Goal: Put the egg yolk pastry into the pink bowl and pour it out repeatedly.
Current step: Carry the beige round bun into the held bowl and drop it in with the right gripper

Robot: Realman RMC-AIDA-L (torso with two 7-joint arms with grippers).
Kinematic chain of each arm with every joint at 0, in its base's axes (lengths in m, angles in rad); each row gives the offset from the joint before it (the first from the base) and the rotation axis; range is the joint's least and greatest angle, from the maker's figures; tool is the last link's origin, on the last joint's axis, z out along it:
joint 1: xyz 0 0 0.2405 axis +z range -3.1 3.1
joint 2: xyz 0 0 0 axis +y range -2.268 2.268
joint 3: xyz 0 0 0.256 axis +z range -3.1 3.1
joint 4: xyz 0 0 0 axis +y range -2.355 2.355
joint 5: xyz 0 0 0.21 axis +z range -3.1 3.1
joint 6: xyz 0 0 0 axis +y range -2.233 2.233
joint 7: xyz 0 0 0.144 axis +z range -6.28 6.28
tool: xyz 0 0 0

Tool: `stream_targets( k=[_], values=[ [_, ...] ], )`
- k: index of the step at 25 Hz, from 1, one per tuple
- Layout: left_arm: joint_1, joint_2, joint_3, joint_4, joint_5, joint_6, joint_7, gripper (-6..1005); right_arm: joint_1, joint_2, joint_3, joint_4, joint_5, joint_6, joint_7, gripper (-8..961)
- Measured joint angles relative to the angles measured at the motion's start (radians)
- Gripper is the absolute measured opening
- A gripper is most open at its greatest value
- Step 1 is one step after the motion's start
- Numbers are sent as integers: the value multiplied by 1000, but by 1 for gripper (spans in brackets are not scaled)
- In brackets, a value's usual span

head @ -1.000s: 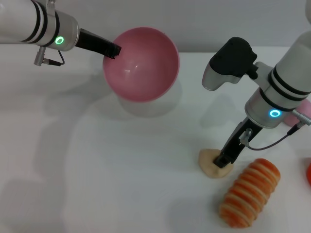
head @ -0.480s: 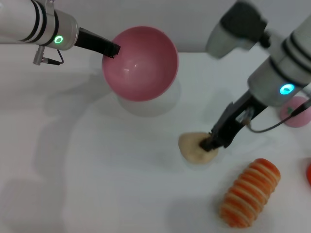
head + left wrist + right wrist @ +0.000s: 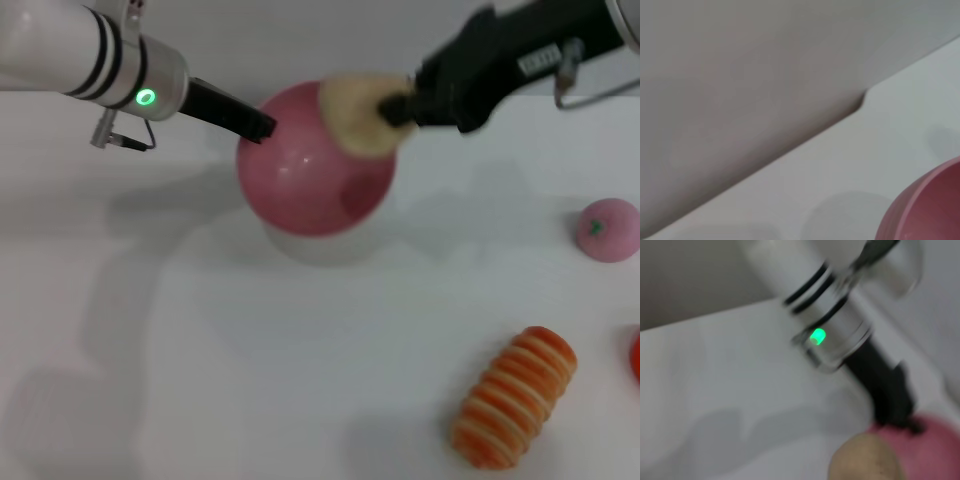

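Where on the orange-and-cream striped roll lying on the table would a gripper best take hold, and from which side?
Across the middle of the orange-and-cream striped roll, from above, fingers closing on its long sides. It lies flat and angled on the white table, with free space around it.

**Work surface and surroundings**

A plain white table [image 3: 250, 380] is filling most of the head view and is carrying soft grey shadows under diffuse light. A plain grey wall [image 3: 740, 65] is running along the table's far edge, where a small notch [image 3: 860, 102] is showing.
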Motion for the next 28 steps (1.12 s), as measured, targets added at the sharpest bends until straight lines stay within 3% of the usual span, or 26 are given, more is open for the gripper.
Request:
stream_targets(
  k=[9, 12, 15, 20, 23, 28],
  values=[
    [-14, -19, 6, 21, 0, 31, 0, 41, 9, 0, -70, 254, -46, 242, -113, 96],
    [-19, -20, 7, 21, 0, 30, 0, 41, 10, 0, -81, 277, -68, 281, -123, 94],
    [-22, -20, 8, 22, 0, 21, 1, 42, -1, 0, -74, 269, -71, 309, -131, 298],
    [-15, -38, 4, 23, -5, -77, 55, 42, -73, 2, -15, 201, -47, 380, -164, 518],
    [-12, -49, 34, 13, -18, -167, 75, 41, -171, 2, 53, 140, 76, 484, -207, 523],
    [15, -53, 249, 16, -167, -396, 76, 42, -303, -12, 244, 172, 461, 580, -408, 530]
  ],
)
